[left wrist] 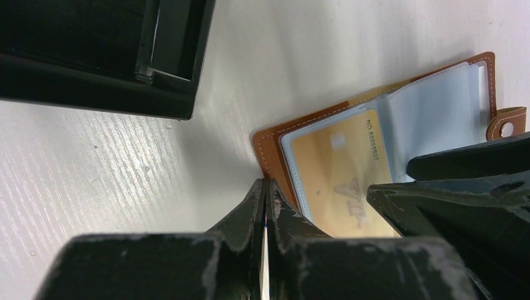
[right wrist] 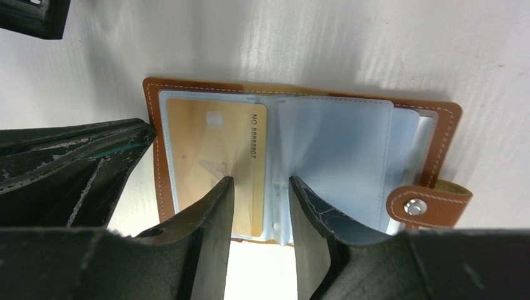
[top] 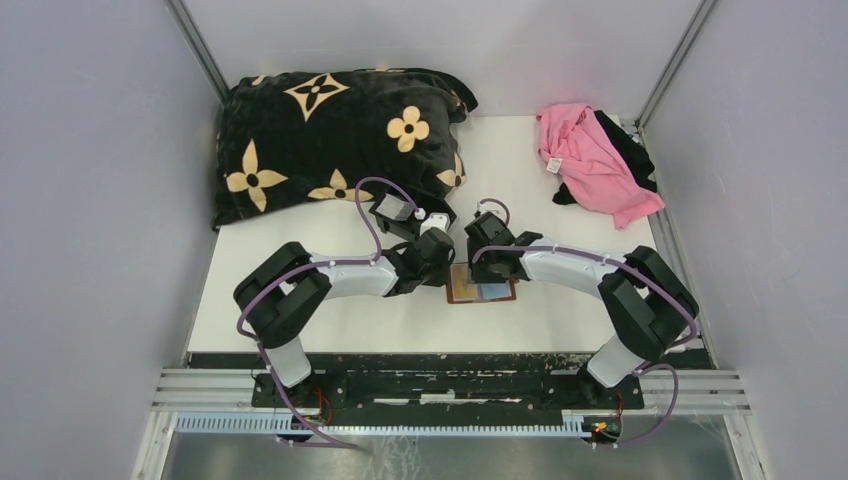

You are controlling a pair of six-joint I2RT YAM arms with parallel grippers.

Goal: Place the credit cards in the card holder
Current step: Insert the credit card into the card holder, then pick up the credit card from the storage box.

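The black flowered cushion [top: 330, 140] lay well behind the card holder [right wrist: 152, 150], and the pink cloth [top: 590, 160] behind it to the right. A black tray [left wrist: 100, 56] sat near it. The holder lay open, an orange card [right wrist: 212, 156] sleeved inside. The right gripper [right wrist: 261, 187] stood half-wide over its sleeves. The left gripper [left wrist: 264, 194], at its corner, was shut and held no card.

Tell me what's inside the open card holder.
Clear plastic sleeves fill the card holder. One sleeve holds an orange-tan card; the others look empty. The right gripper covers the lower edge, so nothing there can be checked.
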